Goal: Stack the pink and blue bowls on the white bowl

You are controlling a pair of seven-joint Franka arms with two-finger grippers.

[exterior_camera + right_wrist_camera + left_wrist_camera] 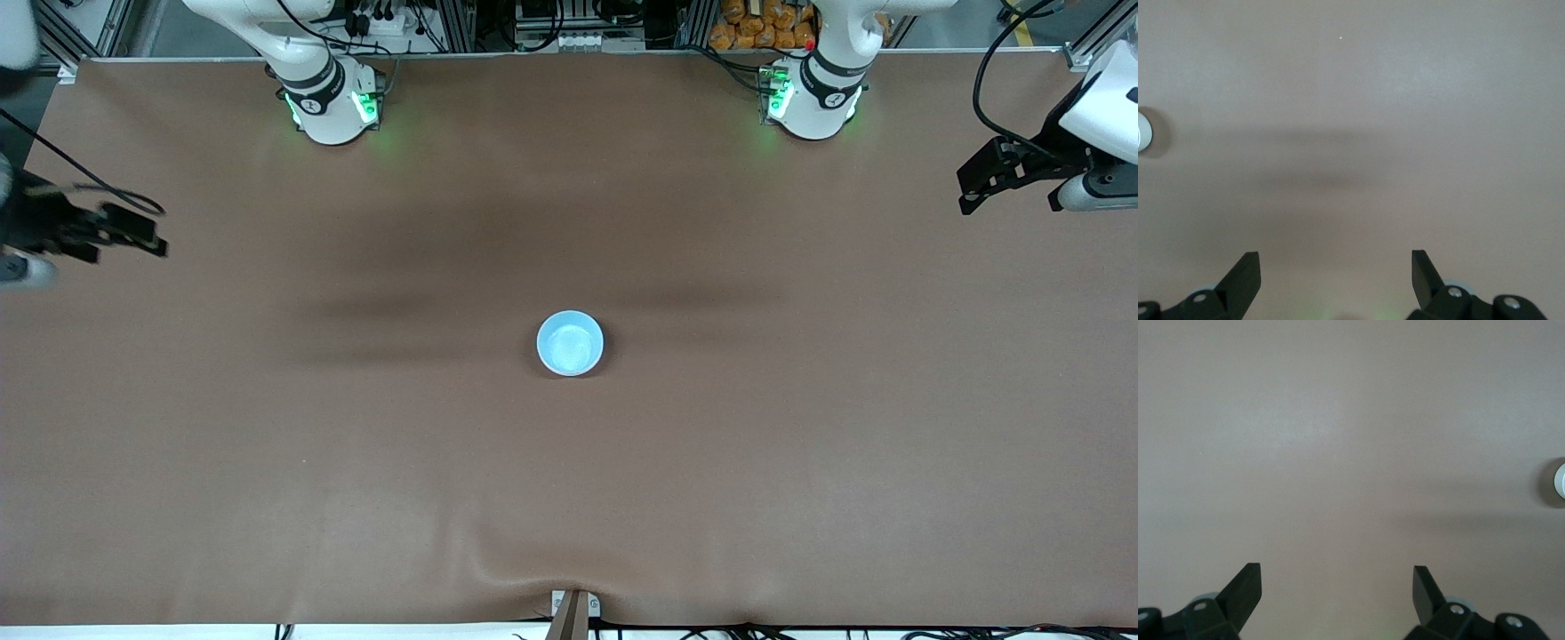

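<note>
Since only the blue bowl shows at mid-bench, it looks light, rigid and slick; pinch its rim. Left hand and right hand hang released over opposite bench ends.

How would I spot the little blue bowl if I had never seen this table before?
Start with the wide brown table and look near its middle, roughly midway between the two arms' ends. There sits the blue bowl, small, round and pale sky-blue, open side up. It is the only bowl showing from above on the brown cover, and both claws, left claw and right claw, wait open at the table's ends.
</note>
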